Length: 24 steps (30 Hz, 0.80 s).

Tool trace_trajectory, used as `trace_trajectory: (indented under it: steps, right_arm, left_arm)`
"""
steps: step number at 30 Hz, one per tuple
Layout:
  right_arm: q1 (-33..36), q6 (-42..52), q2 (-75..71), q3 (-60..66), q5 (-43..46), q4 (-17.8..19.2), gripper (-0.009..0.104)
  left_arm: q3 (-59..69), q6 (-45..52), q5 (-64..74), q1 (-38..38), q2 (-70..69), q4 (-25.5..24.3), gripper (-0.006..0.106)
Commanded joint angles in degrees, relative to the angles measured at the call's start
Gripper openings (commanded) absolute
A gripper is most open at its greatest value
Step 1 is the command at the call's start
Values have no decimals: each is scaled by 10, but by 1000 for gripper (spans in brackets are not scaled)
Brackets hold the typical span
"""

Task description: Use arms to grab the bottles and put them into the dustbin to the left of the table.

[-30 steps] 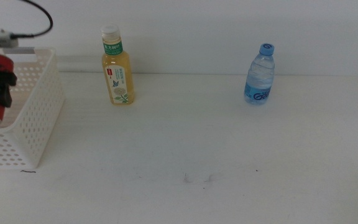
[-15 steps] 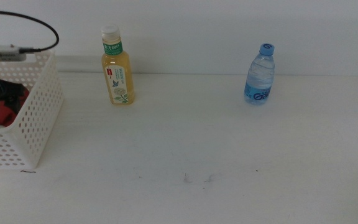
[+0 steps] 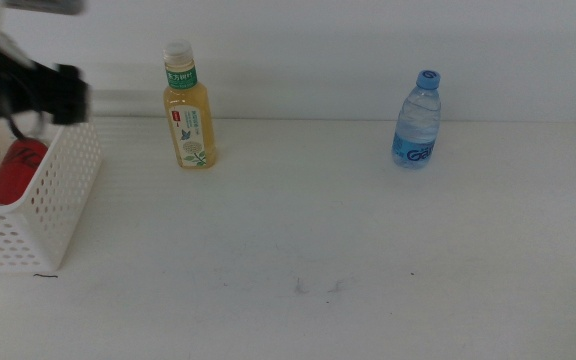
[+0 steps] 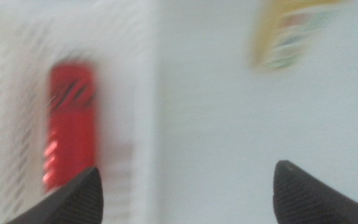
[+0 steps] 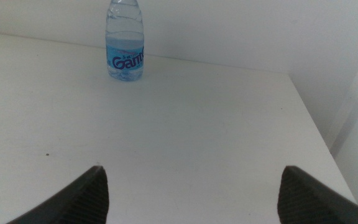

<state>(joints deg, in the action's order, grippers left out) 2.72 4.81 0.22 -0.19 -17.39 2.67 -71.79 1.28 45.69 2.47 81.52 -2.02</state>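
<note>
Pincer status: left pincer (image 4: pixel 185 186) is spread wide and empty, poised above the dustbin (image 3: pixel 63 190) rim. Directly beneath it, the red can (image 3: pixel 13 170) lies on its side inside the dustbin. Beyond the rim, toward the tabletop (image 3: pixel 318 230) centre, the yellow tea bottle (image 3: pixel 189 105) stands upright, long axis vertical; the left arm is judged nearer. Right pincer (image 5: pixel 191 186) waits open; the water bottle (image 5: pixel 126 40) stands upright well ahead of it.

Right gripper (image 5: pixel 191 186) jaws spread wide, nothing between them, above the bare white table (image 5: pixel 185 118). Clear water bottle (image 5: pixel 127 43) with blue label stands upright well ahead near the far edge; cap cut off by frame.
</note>
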Motion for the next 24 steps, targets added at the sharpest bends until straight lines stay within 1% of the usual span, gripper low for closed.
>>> trace_trajectory:
  steps: [1, 3, 4, 5, 6, 7, 8, 9, 11, 12, 13, 14, 15, 18, 24]
  right_arm:
    - [-4, 1, -2, 2, 7, 1, 77]
    - [-4, 1, -2, 2, 7, 1, 77]
    - [-4, 1, -2, 2, 7, 1, 77]
    - [-4, 1, -2, 2, 7, 1, 77]
    - [-4, 1, -2, 2, 7, 1, 77]
    - [-4, 1, -2, 2, 7, 1, 77]
    - [-4, 1, -2, 2, 7, 1, 77]
    - [-4, 1, -2, 2, 7, 1, 77]
    - [-4, 1, -2, 2, 7, 1, 77]
    - [-4, 1, -2, 2, 7, 1, 77]
    - [-4, 1, -2, 2, 7, 1, 77]
    - [-4, 1, -2, 2, 7, 1, 77]
    - [-4, 1, -2, 2, 7, 1, 77]
    - [-4, 1, -2, 2, 7, 1, 77]
    - [-4, 1, -2, 2, 7, 1, 77]
  left_arm:
    - [88, -39, -115, 57, -53, -39, 94]
    - [153, -110, -197, 96, -75, -79, 94]
    - [178, -159, -223, 112, -78, -87, 94]
    - [204, -196, -253, 124, -77, -82, 94]
    - [236, -215, -305, 131, -69, -67, 94]
    - [263, -211, -357, 134, -58, -43, 94]
    - [294, -187, -425, 135, -41, -1, 94]
    - [321, -146, -500, 135, -16, 39, 94]
    - [352, -22, -655, 135, 44, 91, 94]
    - [356, 42, -725, 135, 82, 99, 94]
    - [356, 79, -775, 135, 112, 100, 94]
    - [354, 94, -835, 135, 146, 99, 94]
    - [349, 85, -885, 135, 176, 99, 94]
    - [329, 30, -972, 135, 243, 94, 94]
    - [255, 27, -971, 135, 313, 95, 94]
